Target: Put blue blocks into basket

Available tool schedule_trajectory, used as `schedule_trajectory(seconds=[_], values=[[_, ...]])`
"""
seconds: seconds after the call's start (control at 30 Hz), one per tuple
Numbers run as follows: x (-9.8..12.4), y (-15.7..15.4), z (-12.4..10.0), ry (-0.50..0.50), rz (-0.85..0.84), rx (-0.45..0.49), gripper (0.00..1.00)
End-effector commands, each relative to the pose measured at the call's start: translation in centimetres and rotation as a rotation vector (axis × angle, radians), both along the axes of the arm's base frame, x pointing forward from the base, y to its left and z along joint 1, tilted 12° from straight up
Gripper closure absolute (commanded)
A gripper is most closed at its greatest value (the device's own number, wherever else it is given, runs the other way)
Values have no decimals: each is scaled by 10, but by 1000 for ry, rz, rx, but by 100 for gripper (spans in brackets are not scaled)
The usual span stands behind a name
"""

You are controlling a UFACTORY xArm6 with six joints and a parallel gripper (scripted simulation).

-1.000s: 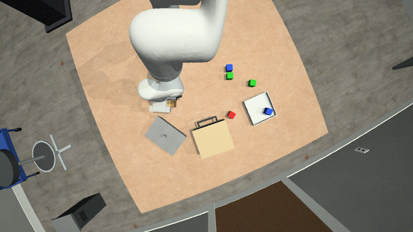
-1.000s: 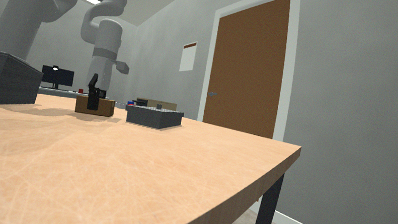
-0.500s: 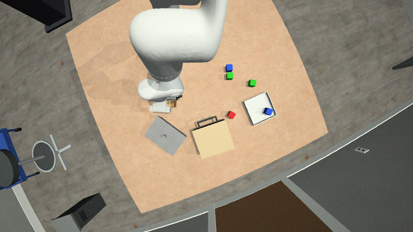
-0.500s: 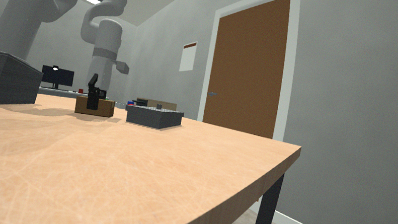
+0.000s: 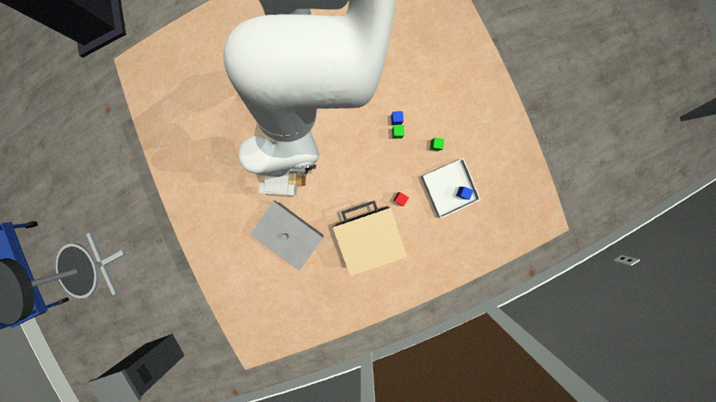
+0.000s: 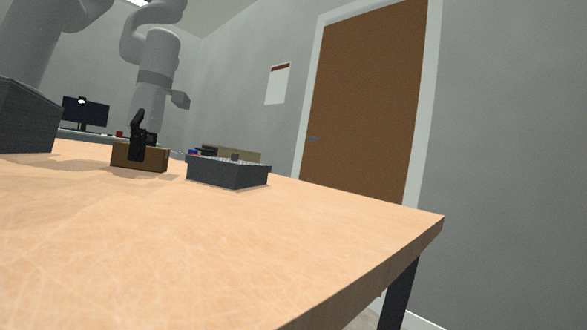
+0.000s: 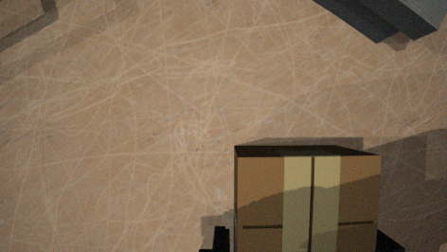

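Arm (image 5: 304, 58): smooth matte white shell, fat rounded links, bulbous elbow filling upper centre of top view. Exterior view: same links read pale grey at upper left of frame; darker grey band rings forearm (image 6: 153, 79); small grey boxy block juts from its right side. Wrist end: rounded white cap, narrow dark seam above it. Gripper (image 6: 137, 143): black, blocky, angular fingers. Wrist view: only black finger corners at bottom edge. No cables, screws or lettering discernible.
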State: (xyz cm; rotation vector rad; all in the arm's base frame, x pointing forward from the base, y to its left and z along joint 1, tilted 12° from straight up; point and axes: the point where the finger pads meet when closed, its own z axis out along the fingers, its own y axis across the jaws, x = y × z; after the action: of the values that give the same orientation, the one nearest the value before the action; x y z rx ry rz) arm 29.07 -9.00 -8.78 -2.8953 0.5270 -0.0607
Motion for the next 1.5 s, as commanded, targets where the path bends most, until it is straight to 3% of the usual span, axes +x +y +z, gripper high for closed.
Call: schedule_trajectory(seconds=[0.0,0.77,1.47], values=[[1,0,1,-2,0,-1,27],[0,-3,12,-2,0,-1,27],[-5,-14,71,-2,0,-1,27]])
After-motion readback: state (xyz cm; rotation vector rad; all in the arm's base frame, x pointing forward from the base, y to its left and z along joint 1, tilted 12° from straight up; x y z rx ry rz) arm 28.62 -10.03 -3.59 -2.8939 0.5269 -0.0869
